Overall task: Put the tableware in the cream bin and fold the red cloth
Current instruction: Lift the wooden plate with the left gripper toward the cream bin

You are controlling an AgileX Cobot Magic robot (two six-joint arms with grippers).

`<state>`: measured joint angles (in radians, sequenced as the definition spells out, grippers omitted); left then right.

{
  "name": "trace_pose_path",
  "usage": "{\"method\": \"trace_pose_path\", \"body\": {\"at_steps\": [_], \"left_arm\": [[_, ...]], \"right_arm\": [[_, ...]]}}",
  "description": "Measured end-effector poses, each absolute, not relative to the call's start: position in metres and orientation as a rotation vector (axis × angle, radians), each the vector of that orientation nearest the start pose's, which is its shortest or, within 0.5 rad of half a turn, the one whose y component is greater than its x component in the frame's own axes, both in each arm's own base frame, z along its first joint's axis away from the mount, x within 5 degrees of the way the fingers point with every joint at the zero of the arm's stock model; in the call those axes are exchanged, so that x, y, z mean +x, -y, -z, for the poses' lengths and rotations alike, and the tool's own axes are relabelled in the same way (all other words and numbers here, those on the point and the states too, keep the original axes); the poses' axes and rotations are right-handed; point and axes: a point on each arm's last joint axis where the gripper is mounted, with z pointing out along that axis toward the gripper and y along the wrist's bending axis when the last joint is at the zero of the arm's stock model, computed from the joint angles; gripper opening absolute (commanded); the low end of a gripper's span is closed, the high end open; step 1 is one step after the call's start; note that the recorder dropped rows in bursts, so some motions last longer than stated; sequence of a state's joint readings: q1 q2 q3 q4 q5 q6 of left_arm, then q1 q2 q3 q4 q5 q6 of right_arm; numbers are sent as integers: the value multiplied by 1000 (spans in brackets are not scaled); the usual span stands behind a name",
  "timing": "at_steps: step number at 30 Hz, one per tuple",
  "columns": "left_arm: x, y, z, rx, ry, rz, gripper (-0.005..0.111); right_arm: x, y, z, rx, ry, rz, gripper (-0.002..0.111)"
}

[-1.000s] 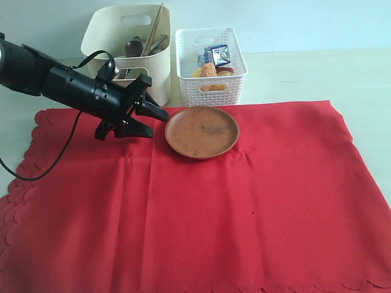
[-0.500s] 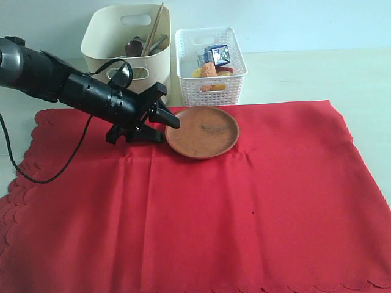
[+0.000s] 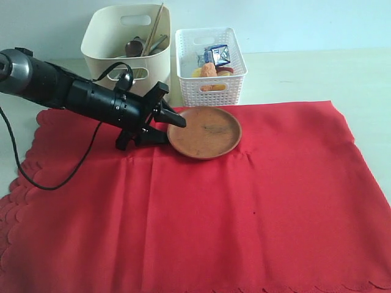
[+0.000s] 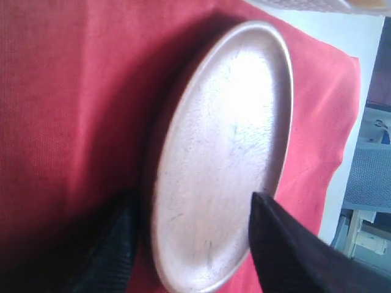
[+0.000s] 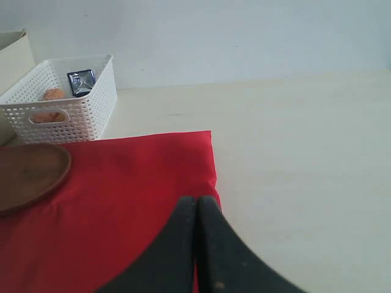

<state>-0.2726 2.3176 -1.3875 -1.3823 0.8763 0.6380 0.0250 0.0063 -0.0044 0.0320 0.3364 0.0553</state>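
Two hands: left hand (image 3: 174, 131) gapes astride the round brown plate (image 3: 211, 131), near rim hidden; right hand (image 5: 197, 204) pinched closed, empty.

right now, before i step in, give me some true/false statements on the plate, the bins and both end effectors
1. The round brown plate lies on the red cloth. True.
2. The left end effector is clamped shut on the plate. False: its jaws stand open, one on each side of the plate's near rim.
3. The cream bin is empty. False: chopsticks and other tableware stand in it.
4. In the exterior view, the white lattice basket stands just right of the cream bin. True.
5. The right end effector is shut with nothing in it. True.
6. The red cloth is folded in half. False: it lies spread out flat.
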Motion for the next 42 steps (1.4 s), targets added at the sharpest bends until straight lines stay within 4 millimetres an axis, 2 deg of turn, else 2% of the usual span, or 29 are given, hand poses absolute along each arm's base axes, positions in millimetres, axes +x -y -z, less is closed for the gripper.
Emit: {"method": "trace_pose_path", "body": {"at_steps": [6, 8, 10, 15, 27, 32, 35, 42], "left_arm": [[398, 185, -79, -163, -2727, 1436, 53], [397, 187, -79, -146, -2727, 1436, 49], [396, 188, -79, -137, -2727, 1423, 39], [397, 190, -77, -133, -2731, 1387, 0], [398, 186, -78, -174, -2742, 1368, 0], [399, 177, -83, -111, -2746, 1370, 0], [400, 170, -95, -70, -2724, 1387, 0], [403, 153, -139, 0, -2628, 1442, 0]], "right_arm": [[54, -2, -184, 48, -1822, -88, 0], [54, -2, -184, 48, -1822, -88, 0], [54, -2, -184, 48, -1822, -88, 0], [54, -2, -184, 48, -1822, -88, 0], [54, -2, -184, 48, -1822, -88, 0], [54, -2, -184, 48, -1822, -88, 0], [54, -2, -184, 48, -1822, -88, 0], [54, -2, -184, 48, -1822, -88, 0]]}}
